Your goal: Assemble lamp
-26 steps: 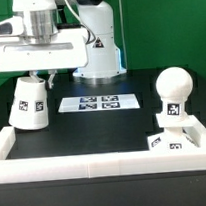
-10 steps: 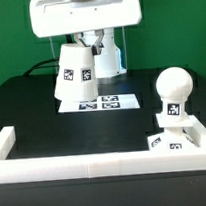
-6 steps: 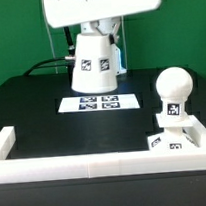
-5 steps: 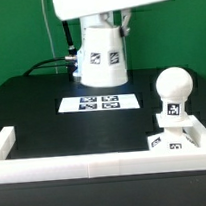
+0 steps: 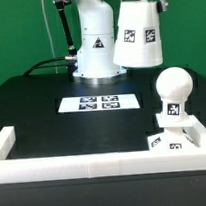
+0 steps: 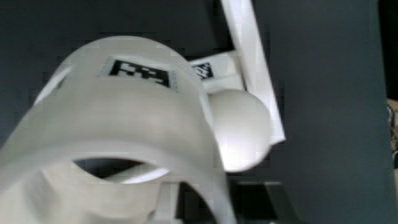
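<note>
We see a black tabletop (image 5: 31, 107) with a white border rail (image 5: 85, 161) along its front edge and up both sides. The cup-like tapered shade (image 5: 138, 34) hangs in the air, well above the tabletop, toward the back right corner in the exterior view. It is tilted, its narrow end uppermost and just below the top edge of the picture, and two black-and-white square tags face us on its wall.

The jaws themselves show at the top of the exterior view, nearly closed, holding the shade by its narrow end. In the wrist view the shade (image 6: 125, 130) fills most of the picture, very close to the camera, with its open mouth toward us; the fingers are not clearly visible there.

Below the shade, the round-headed bulb (image 5: 174, 91) stands upright on the flat square base (image 5: 174, 138), which sits in the front right corner of the tabletop, against the rail. In the wrist view the bulb (image 6: 240, 125) shows as a pale blurred ball beyond the shade.

The marker board (image 5: 100, 102) lies flat near the middle of the tabletop, well apart from the base. The arm's white pedestal (image 5: 92, 47) rises at the back edge.
</note>
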You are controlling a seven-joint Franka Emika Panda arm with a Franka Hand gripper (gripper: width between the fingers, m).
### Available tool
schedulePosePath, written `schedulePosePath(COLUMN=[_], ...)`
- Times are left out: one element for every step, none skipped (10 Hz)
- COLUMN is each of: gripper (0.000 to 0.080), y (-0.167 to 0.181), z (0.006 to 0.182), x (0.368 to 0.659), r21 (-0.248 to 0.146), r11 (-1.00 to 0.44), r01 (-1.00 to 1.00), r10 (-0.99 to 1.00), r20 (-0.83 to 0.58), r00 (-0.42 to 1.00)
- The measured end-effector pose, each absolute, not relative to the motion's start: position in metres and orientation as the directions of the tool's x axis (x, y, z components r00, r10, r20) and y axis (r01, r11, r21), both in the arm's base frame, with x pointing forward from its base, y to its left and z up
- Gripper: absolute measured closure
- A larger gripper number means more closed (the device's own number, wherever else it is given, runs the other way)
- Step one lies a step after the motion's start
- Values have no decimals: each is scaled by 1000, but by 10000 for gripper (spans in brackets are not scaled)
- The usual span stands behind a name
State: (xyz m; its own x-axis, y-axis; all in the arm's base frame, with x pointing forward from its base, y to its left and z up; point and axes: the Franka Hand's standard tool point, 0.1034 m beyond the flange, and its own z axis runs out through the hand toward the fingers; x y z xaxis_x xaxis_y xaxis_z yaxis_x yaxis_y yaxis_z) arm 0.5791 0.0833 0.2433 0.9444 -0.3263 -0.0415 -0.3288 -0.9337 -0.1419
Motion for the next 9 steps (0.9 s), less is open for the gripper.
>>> schedulePosePath(gripper=[755,755,755,754,754,754,754,754,754], y=[91,97,102,106,109,111,113,117,122], z=[246,247,247,244,240,232,222,213,204], x=[590,600,611,621,625,627,627,627,627], r21=[-143,-143,-143,-142,-139,-139,-136,-133,-130], r11=[-928,-923,-918,-917,-917,-918,-919,-921,-923], r01=[-344,-357,-369,-372,-373,-371,-369,-366,-361], r10=[-342,-355,-367,-372,-372,-371,-370,-367,-362], r20=[-40,-39,-37,-32,-33,-26,-25,-22,-19], r00=[939,934,929,928,928,928,929,930,932])
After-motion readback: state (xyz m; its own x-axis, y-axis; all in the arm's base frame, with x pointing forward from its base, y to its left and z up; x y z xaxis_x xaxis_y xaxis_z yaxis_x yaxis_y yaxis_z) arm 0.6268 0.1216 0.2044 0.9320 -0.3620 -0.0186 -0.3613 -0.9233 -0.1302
